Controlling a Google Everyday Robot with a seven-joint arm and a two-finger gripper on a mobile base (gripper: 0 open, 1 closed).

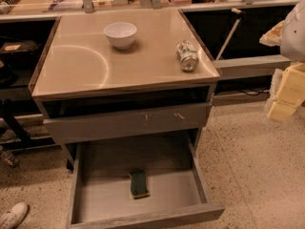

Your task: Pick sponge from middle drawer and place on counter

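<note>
The sponge [138,183], dark green face up over a yellow body, lies on the floor of the middle drawer [95,194], which is pulled out wide below the cabinet. The counter [86,66] is the glossy tan tabletop above, with a faint curved arc mark. My gripper [285,92] shows at the right edge as pale yellowish parts, off to the right of the cabinet, well away from the sponge and higher than the drawer.
A white bowl [120,34] stands at the back middle of the counter. A can [187,56] lies on its side near the counter's right edge. The scratched gray drawer front [128,122] sits above the open drawer. A shoe [12,214] is at bottom left.
</note>
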